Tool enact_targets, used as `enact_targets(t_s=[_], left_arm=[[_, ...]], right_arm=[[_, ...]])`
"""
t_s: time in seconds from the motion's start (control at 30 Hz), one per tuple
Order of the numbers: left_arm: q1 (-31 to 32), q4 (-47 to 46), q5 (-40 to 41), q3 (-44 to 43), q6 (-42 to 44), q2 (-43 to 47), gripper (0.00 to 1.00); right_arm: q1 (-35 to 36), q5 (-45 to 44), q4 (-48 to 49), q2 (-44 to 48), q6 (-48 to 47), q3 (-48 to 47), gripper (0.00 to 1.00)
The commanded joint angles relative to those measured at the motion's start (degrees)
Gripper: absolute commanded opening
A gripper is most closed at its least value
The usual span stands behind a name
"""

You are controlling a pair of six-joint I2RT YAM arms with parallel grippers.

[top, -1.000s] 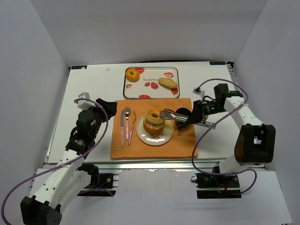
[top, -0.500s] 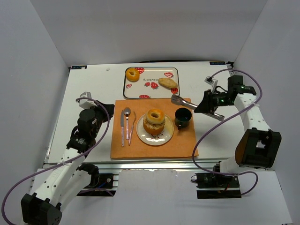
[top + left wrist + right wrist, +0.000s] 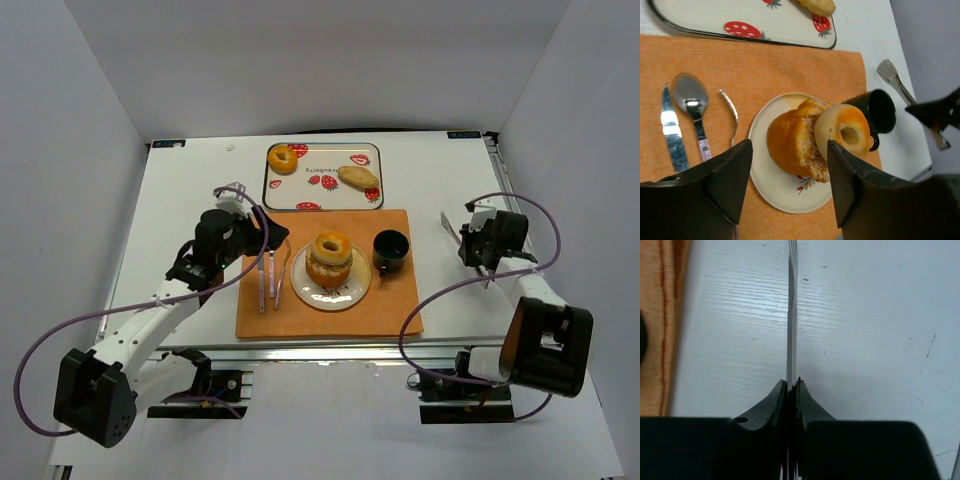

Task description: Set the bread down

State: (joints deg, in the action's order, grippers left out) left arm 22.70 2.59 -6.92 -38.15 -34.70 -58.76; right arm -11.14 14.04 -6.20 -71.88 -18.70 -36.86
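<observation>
Pale ring-shaped bread (image 3: 330,245) sat on top of a brown, sugar-dusted bun (image 3: 327,270), tilted toward the cup side in the left wrist view. Both were on a small round white plate (image 3: 300,292) at the middle of the orange woven placemat (image 3: 390,305).

Black cup (image 3: 390,250) stood on the mat just right of the plate. Metal knife (image 3: 262,272), spoon (image 3: 272,252) and fork (image 3: 284,270) lay side by side on the mat, left of the plate.

Left gripper (image 3: 789,150) hovered above the mat near the cutlery, fingers spread wide with nothing between them; the plate and bread showed through the gap.

Right gripper (image 3: 791,390) was over the bare white table (image 3: 190,190), right of the mat and well apart from the plate. Its fingers were pinched tight on thin metal tongs (image 3: 792,315) (seen edge-on in the right wrist view, so the blades read as a single line).

Behind the mat lay a white rounded-rectangle tray with strawberry print (image 3: 320,195), carrying a golden ring doughnut (image 3: 283,158) at its left end and an oblong tan roll (image 3: 358,177) toward its right.
</observation>
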Motion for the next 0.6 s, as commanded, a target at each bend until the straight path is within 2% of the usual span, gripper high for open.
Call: enact_targets(t_s=[0.0,0.07,0.13,0.17,0.2,0.23,0.3,0.4,0.57], left_arm=[[3.6,0.0,-2.2,-3.8,3.8,-1.2,0.72],[5.1,0.0,-1.4,-4.6,4.4,-3.2,0.75],[7.3,-0.6,-0.7,-5.2,5.0,-4.2,0.77],[8.1,-0.6,0.1,-5.7,5.2,-5.0,0.78],[9.2,-0.7,0.7,-5.9,5.4,-5.3,0.78],[9.6,-0.7,0.8,-6.0,5.6,-5.6,0.78],[10.3,-0.8,0.9,-6.3,6.3,-6.3,0.79],[11.1,-0.6,0.5,-7.5,8.4,-7.4,0.79],[11.8,1.7,-0.8,-11.5,13.0,-11.6,0.80]], right_arm=[[-0.5,-4.0,11.7,-2.7,0.9,-0.3,0.00],[-0.6,-3.2,12.1,-4.8,-0.2,-0.1,0.02],[-0.7,-2.1,10.2,-6.3,-2.2,-0.5,0.16],[-0.8,-1.7,9.5,-7.4,-3.0,-1.0,0.35],[-0.9,-1.6,9.0,-7.7,-4.0,-1.2,0.45],[-1.3,-1.3,8.1,-7.8,-4.3,-1.3,0.67],[-1.9,-0.2,7.5,-6.9,-4.8,-1.4,0.89],[-2.2,-0.5,6.3,-4.4,-4.9,-2.2,0.89],[-2.1,-1.3,-2.4,0.0,-3.5,-8.6,0.89]])
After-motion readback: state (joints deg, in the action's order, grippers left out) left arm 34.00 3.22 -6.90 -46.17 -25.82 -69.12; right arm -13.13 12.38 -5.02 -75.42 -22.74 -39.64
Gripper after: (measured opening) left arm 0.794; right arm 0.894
